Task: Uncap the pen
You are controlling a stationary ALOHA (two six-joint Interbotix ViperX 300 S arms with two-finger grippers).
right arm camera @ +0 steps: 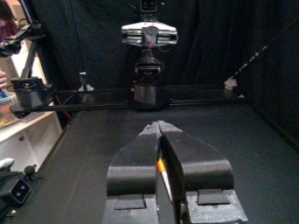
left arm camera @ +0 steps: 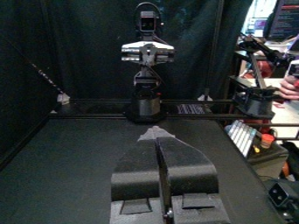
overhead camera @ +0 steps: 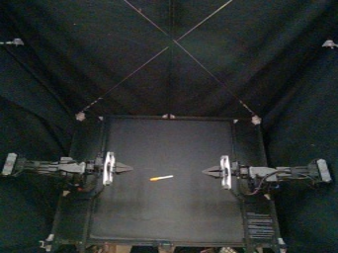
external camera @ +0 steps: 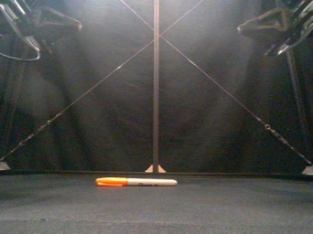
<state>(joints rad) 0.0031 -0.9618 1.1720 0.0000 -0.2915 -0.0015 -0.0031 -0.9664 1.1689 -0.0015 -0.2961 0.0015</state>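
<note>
While capped pen point(overhead camera: 161, 178) lies between them | left claw point(overhead camera: 130, 170) together | right claw point(overhead camera: 207, 171) together

Pen point(overhead camera: 161, 178) mid-table point(overhead camera: 172, 215), between left gripper point(overhead camera: 126, 170), right gripper point(overhead camera: 209, 171)

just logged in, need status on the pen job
Both shut: left tool, right tool, facing each other. pen capped, lying flat between them, untouched. Nothing in the way.

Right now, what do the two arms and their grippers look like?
The left arm and right arm are black and jointed. The left gripper and right gripper each have two tapering jaws, grey outside, under a white cross-plate. No markings are visible on them.
</note>
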